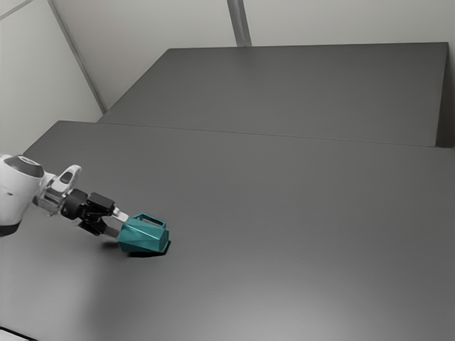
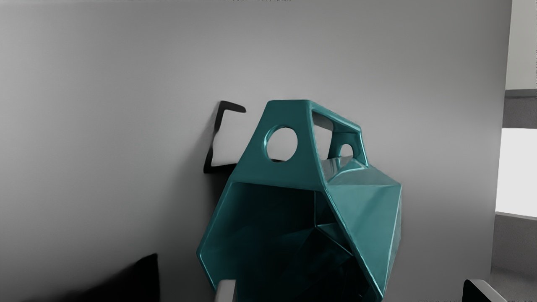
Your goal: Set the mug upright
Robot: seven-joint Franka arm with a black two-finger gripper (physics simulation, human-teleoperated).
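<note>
The teal faceted mug (image 1: 144, 236) lies on its side on the dark table, its handle upward and its base toward the exterior view's right. My gripper (image 1: 119, 224) is at the mug's mouth end, fingers spread. In the wrist view the open mouth of the mug (image 2: 363, 209) faces my hand, with the handle and its round hole above. The gripper (image 2: 350, 291) is open there: one fingertip overlaps the mouth's lower rim, the other stands apart beyond the mug's outer side.
The grey table (image 1: 284, 227) stretches far toward the exterior view's right. A raised dark block or surface (image 1: 284, 92) stands behind it, below pale walls. Shadows of the mug and the hand fall on the table.
</note>
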